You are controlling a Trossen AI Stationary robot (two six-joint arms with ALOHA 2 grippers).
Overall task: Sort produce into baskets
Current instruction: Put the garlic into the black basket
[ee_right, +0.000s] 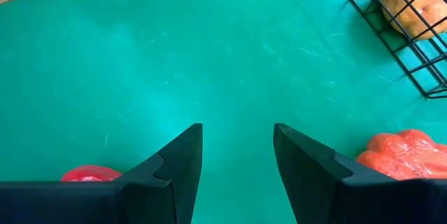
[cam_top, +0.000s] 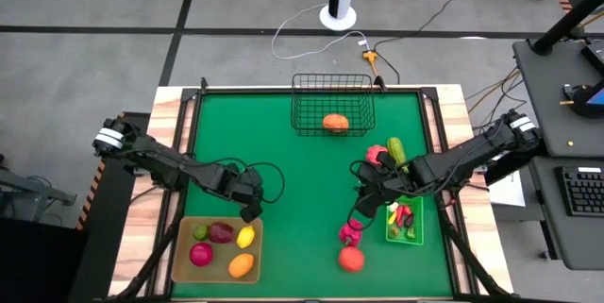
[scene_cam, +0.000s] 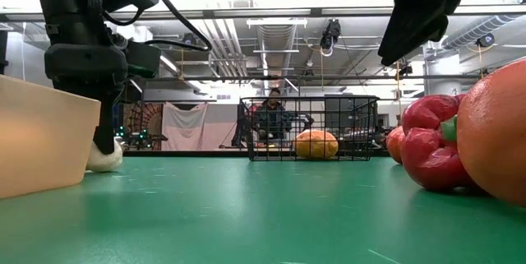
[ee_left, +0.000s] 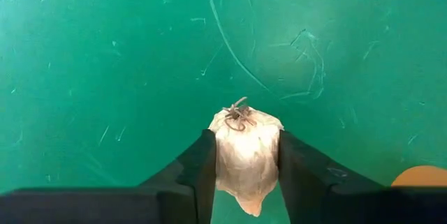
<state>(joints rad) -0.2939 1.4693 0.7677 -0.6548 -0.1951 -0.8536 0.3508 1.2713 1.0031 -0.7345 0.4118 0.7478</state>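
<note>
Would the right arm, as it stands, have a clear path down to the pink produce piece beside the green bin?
Probably yes. The right gripper has its jaws open and empty, and the pink produce piece lies uncovered on the mat beside the bright green plastic bin.

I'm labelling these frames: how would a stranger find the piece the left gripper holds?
Start at the tan tray at the mat's near left corner. Just above its right end, the left gripper is shut on a garlic bulb. It is the only whitish, papery piece; the tray's pieces are brightly coloured.
</note>
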